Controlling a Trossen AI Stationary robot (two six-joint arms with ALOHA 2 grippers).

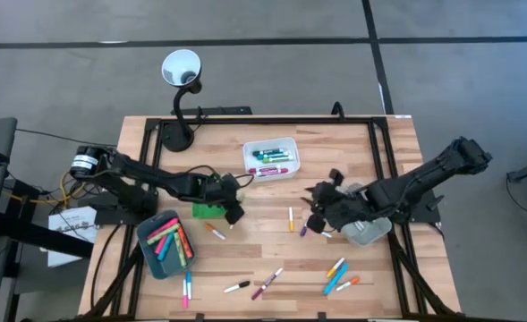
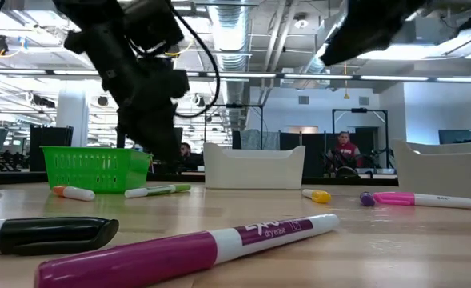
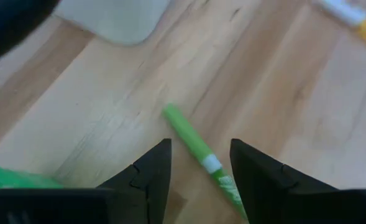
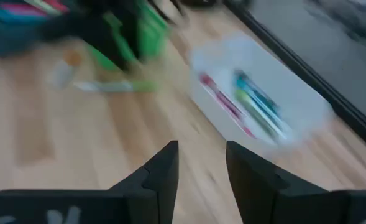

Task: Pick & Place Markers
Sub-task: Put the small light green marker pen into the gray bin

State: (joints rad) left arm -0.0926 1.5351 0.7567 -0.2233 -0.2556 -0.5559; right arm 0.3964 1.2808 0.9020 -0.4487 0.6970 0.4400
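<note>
Wood tabletop: green marker lies diagonal between open left hand fingers.

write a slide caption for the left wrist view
Left tool open above a green-capped white-barrelled marker lying on the light wooden table, dark fingers on either side of it.

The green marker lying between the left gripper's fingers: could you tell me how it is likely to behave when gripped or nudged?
The green marker looks like a stiff round barrel lying flat on the smooth wooden table, so a nudge would probably roll it. It seems thin and light, so the open left gripper could likely lift it easily, though an off-centre pinch might tilt it.
</note>
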